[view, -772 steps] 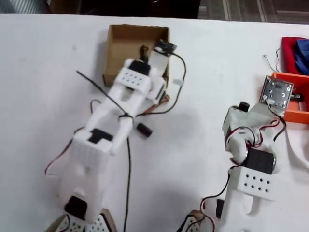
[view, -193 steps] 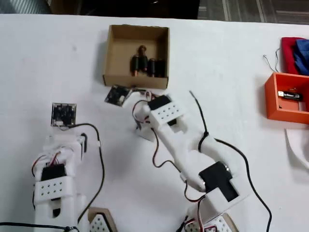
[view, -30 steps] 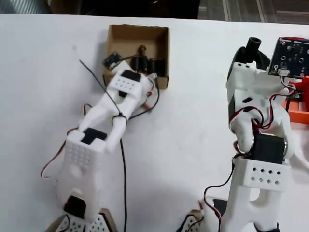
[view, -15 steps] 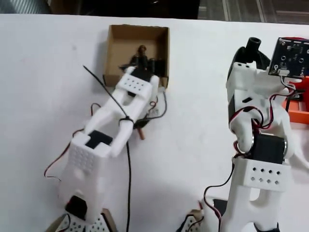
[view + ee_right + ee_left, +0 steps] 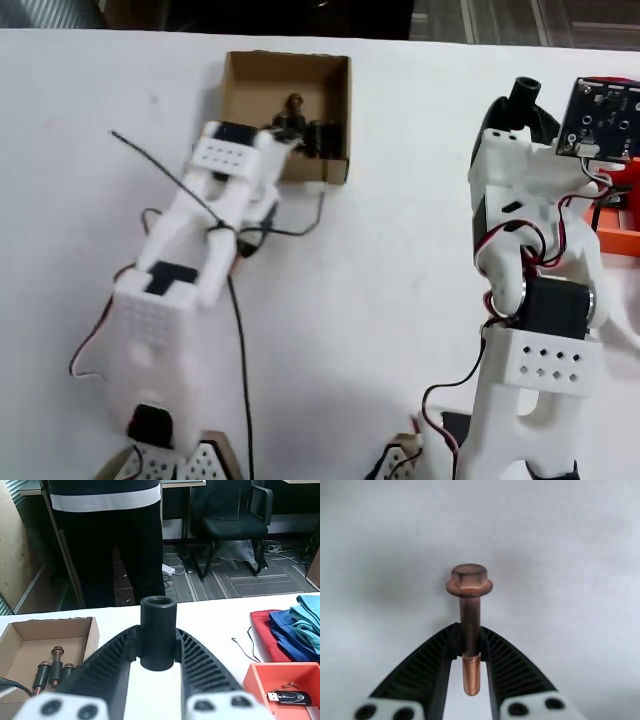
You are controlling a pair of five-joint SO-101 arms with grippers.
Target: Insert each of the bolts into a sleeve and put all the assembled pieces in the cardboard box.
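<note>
Left gripper pinches copper hex-head bolt by shank; right gripper holds black cylindrical sleeve. Risk: bolt pivots in thin grip, misses sleeve.

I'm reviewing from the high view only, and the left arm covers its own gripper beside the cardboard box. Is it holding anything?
Observer: Yes. The left gripper is shut on a copper bolt.
Operator: Held where?
Observer: By the shank. The hex head sticks out in front of the grip and the threaded end lies behind it.
Operator: And the black sleeve on the right arm?
Observer: The right gripper clamps the sleeve upright. Its top bore is open, with no bolt in it.
</note>
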